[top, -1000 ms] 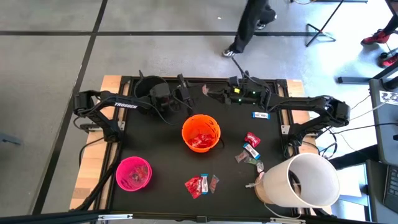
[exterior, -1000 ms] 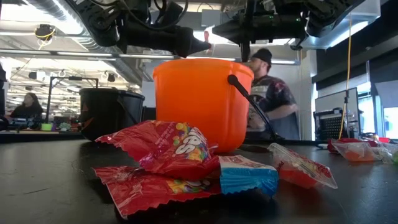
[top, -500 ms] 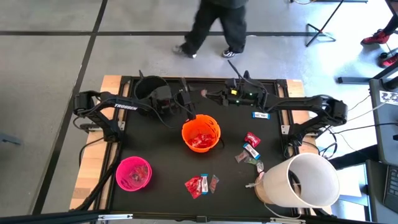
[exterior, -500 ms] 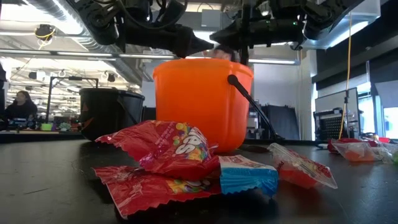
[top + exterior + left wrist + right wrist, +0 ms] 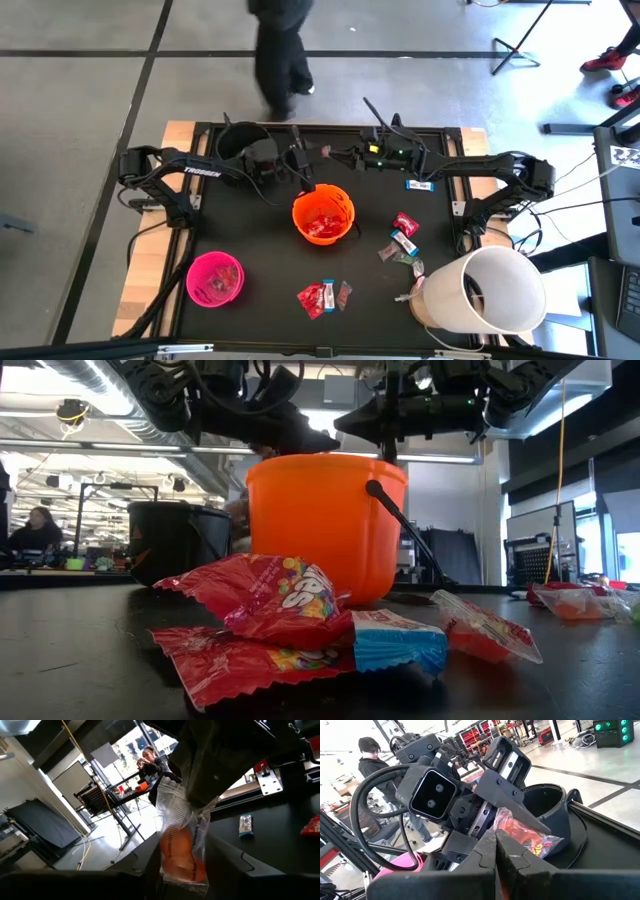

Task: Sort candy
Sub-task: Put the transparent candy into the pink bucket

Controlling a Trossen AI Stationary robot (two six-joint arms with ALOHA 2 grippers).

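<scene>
My left gripper (image 5: 318, 156) and my right gripper (image 5: 337, 153) meet tip to tip above the table's far middle, just beyond the orange bucket (image 5: 323, 213). Both are shut on one clear candy packet with red-orange filling (image 5: 181, 847), which also shows in the right wrist view (image 5: 522, 832). Red packets lie inside the orange bucket. Loose candy lies on the table: a red and blue-white group (image 5: 324, 297) near the front, another group (image 5: 402, 240) at the right, and a blue-white bar (image 5: 420, 185). My left gripper pinches the packet's near end (image 5: 180, 872) between its two fingers, which come level from the table's left. The packet is lifted clear and stretches away from the fingers. My right gripper's shut fingers (image 5: 495, 845) meet the packet's clear far end (image 5: 192, 807) from the table's right. The fingers hide how much of the edge lies between them.
A black bucket (image 5: 243, 141) stands at the far left and a pink bucket (image 5: 215, 278) at the near left. A big white bucket (image 5: 487, 291) lies at the near right. A person walks on the floor beyond the far edge (image 5: 278, 50).
My two grippers have drawn together above the orange bucket's far rim until their tips meet at the packet. The person behind the table has walked toward the left.
</scene>
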